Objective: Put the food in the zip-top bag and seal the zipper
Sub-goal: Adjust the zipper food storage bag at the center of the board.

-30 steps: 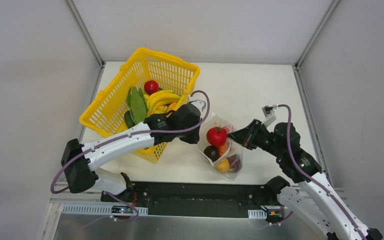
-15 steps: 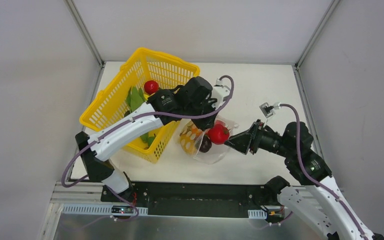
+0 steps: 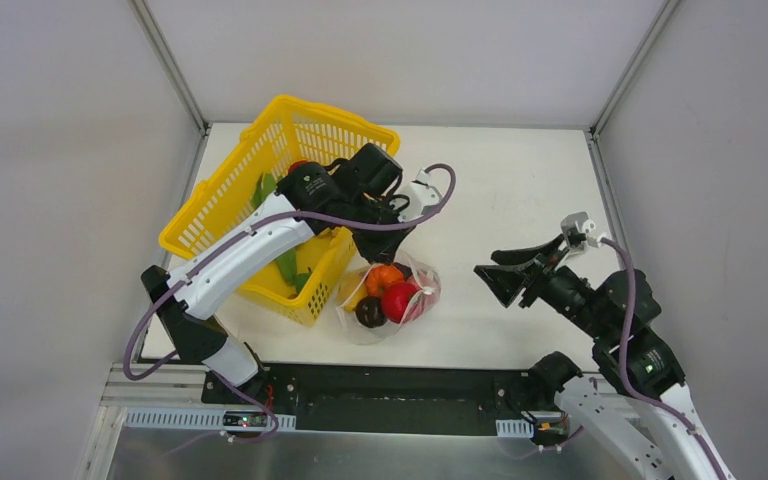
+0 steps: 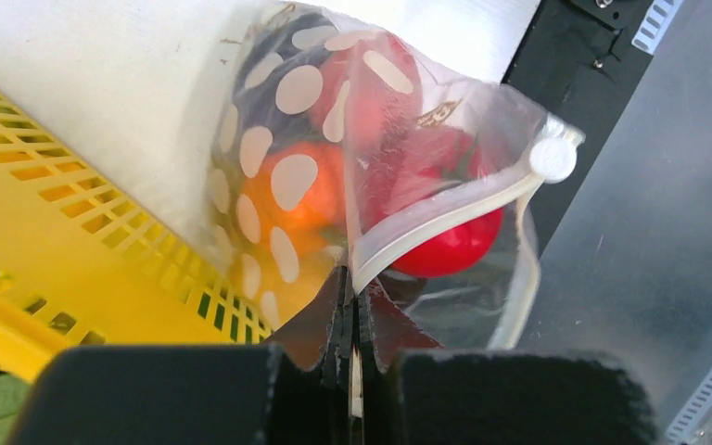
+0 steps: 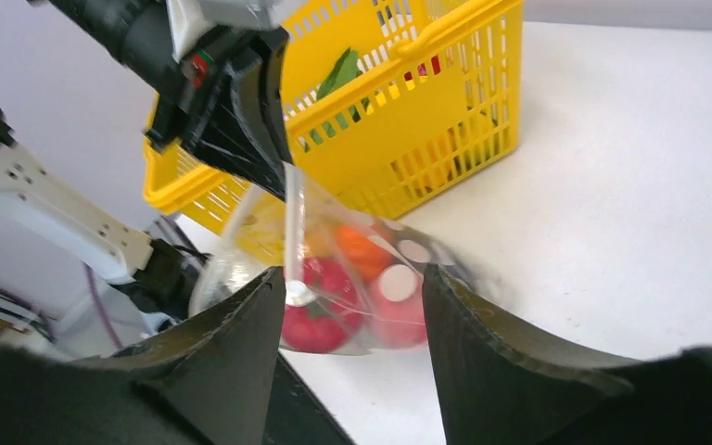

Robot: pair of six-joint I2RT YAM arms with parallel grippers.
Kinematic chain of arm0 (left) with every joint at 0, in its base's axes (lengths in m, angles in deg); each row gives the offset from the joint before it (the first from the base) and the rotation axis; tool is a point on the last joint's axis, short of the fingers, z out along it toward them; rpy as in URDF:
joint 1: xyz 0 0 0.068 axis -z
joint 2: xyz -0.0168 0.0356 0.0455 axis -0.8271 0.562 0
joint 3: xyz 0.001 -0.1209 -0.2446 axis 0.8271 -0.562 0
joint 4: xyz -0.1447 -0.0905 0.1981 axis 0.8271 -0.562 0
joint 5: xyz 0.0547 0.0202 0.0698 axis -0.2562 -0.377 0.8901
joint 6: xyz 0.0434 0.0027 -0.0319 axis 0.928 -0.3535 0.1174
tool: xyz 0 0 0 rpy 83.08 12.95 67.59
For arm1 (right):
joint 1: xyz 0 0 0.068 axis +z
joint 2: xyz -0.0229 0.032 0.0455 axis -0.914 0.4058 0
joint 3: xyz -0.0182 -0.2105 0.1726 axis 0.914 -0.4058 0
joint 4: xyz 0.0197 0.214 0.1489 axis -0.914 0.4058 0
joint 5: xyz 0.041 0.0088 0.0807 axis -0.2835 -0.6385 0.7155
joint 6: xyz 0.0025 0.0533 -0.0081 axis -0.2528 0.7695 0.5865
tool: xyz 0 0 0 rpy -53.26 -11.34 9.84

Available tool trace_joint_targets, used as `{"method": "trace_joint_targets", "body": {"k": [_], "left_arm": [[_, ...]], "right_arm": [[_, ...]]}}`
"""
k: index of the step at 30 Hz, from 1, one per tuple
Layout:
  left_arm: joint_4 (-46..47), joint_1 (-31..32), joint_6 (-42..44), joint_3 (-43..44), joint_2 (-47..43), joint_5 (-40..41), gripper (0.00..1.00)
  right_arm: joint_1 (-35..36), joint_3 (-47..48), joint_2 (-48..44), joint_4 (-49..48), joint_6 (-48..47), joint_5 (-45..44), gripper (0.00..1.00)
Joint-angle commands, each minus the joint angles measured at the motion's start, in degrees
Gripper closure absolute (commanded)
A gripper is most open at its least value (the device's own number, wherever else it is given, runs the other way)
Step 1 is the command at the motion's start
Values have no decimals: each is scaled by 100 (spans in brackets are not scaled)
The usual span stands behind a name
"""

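Note:
The zip-top bag (image 3: 390,297), clear with whitish dots, hangs beside the basket's near corner, its bottom close to or on the table. It holds red (image 3: 398,300), orange (image 3: 384,277) and dark purple (image 3: 368,312) food. My left gripper (image 3: 378,250) is shut on the zipper (image 4: 445,209) at the bag's top edge, and in the left wrist view the strip runs out of the gripper (image 4: 352,278) to a round white end. Off to the right, my right gripper (image 3: 490,270) is open and holds nothing. In its own view the bag (image 5: 362,278) shows beyond the gripper (image 5: 352,273).
A yellow mesh basket (image 3: 222,205) stands at the back left, tilted, with green food (image 3: 265,190) inside and my left arm across it. White table (image 3: 520,180) lies to the right of the bag. A black strip (image 3: 390,385) runs along the table's near edge.
My right gripper has opened, let go of the bag and drawn back to the right. My left gripper has lifted the bag next to the basket.

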Motion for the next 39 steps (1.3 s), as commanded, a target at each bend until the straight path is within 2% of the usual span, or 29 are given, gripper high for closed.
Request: {"method": "trace_joint_targets", "body": {"k": [1,4,6,12,18,23,31,33,39], "left_arm": [[-611,-61,510,528,-217,-473,100],[-819,-98,517,787,-127,-609,100],[-945,-99,567,897,-62,-835,100],[-1319,-100,823,1082,86,-1369,100],[-1529,-61,1025,1142,158,-1869,100],[-1324,-44,905,1092,234,-2122,100],[-1148,13,787,1054,403,-2293,100],[-1136,26,786,1054,445,-2340,100],[-1041,26,783,976,492,-2388,100]], "right_arm": [[4,-319,-20,-445,-1475,687,40],[5,-506,2,-404,-2144,2068,35],[4,-605,61,-326,-2644,2650,35],[4,-760,206,-22,-3785,2732,37],[9,-936,379,-150,-4623,3351,37],[4,-1070,445,-786,-4603,3798,37],[22,-1358,614,-1623,-4360,3983,38],[24,-1321,746,-1653,-4423,4025,41],[59,-1334,1086,-1739,-4464,4349,61]]}}
